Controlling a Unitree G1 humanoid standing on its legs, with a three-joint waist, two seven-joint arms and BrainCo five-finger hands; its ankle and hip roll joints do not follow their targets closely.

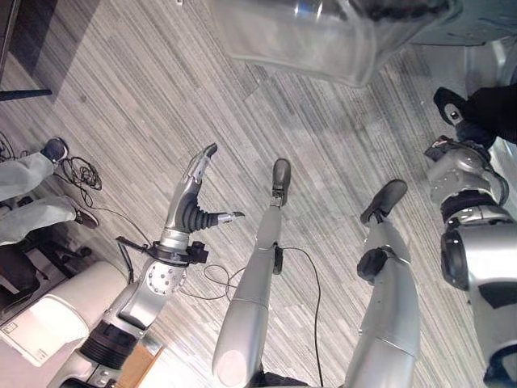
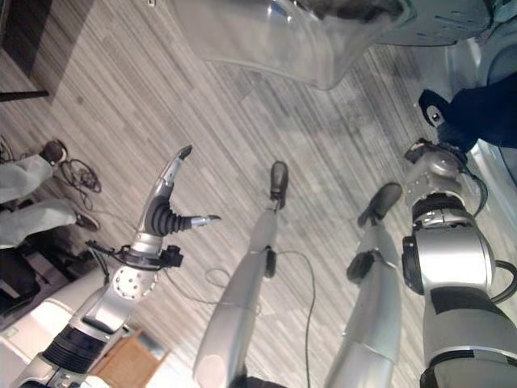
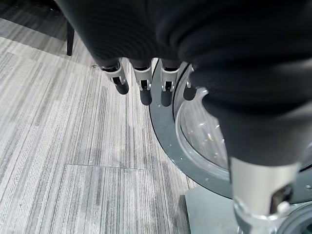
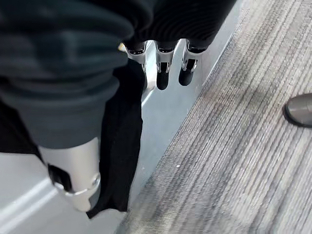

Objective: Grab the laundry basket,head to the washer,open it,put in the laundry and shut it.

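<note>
Right hand (image 1: 450,109) at the washer (image 4: 170,107), dark cloth (image 4: 122,146) beside its straight fingers (image 4: 163,78) — whether gripped, unclear. Left hand (image 1: 194,206) free over the floor (image 1: 161,97), fingers spread — clear washer door ahead.

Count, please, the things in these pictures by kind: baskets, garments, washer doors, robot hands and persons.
Clear laundry basket: 0
Dark garment: 1
Washer door: 1
Robot hands: 2 (left hand, right hand)
Person: 1
Total: 5
</note>
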